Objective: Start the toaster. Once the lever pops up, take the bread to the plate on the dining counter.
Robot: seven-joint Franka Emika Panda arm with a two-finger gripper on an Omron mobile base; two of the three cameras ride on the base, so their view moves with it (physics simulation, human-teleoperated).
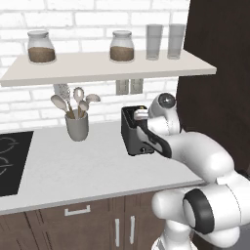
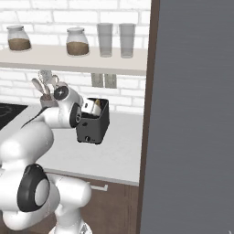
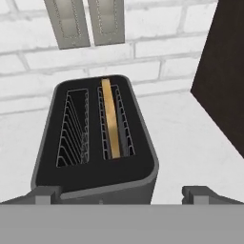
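The dark grey two-slot toaster [image 3: 95, 171] stands on the pale worktop [image 1: 73, 166] against the brick wall, also seen as the toaster [image 1: 133, 139] and the toaster [image 2: 93, 124]. The bread [image 3: 110, 119] sits on edge, sunk in the right-hand slot in the hand view; the other slot is empty. My gripper [image 3: 123, 193] hovers just above the toaster's near end, open, its fingertips [image 3: 47, 194] no wider apart than the toaster body and holding nothing. The lever on the narrow front face is too small to make out. The plate and the dining counter are out of view.
A grey cup of wooden spoons [image 1: 77, 126] stands left of the toaster, with a black cooktop [image 1: 10, 161] further left. A shelf [image 1: 107, 66] with jars and glasses hangs above. A tall dark cabinet [image 1: 215, 97] rises close on the toaster's right. Wall outlets [image 3: 86, 21] sit behind.
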